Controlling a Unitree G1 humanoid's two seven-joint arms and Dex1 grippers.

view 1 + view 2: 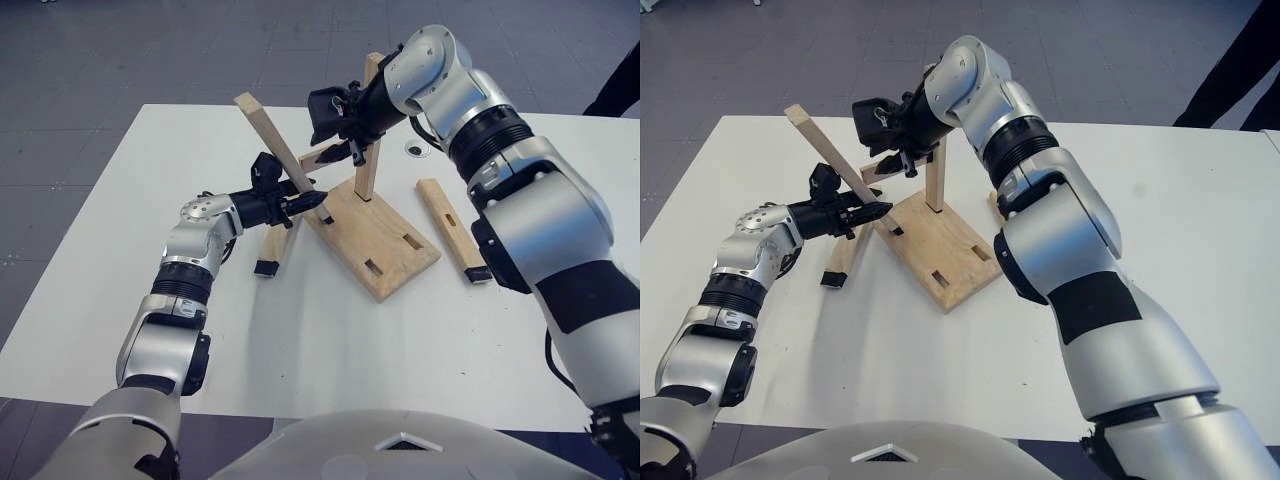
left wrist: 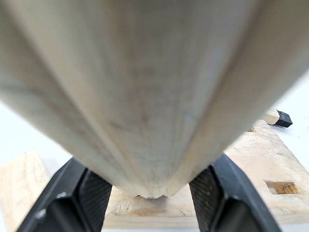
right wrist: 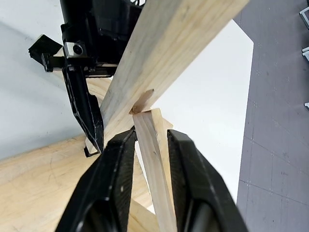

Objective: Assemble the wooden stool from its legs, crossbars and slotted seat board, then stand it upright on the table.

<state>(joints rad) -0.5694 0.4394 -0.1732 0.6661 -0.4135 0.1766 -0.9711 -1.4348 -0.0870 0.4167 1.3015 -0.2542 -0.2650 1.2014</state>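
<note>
1. Work surface. The white table carries the slotted seat board, which lies flat near the middle. Two rectangular slots in its near half are open.

2. Fitted parts. One upright leg stands on the far part of the board. A second, tilted leg rises from the board's left corner and leans away to the left and back.

3. Left gripper. My left pincer is clamped on the lower part of the tilted leg, just above the board. In the left wrist view both black fingers press against opposite faces of the wood.

4. Right gripper. My right pincer is held above the board, between the two legs, and is clamped on a short crossbar. In the right wrist view the crossbar runs out between the fingers, and its tip touches the side of the tilted leg at a small notch. The crossbar is clear of the table.

5. Loose parts. One loose leg lies flat on the table just to the right of the board, its black-capped end toward me. Another leg lies flat at the board's left, below my left pincer, black cap also toward me.
</note>
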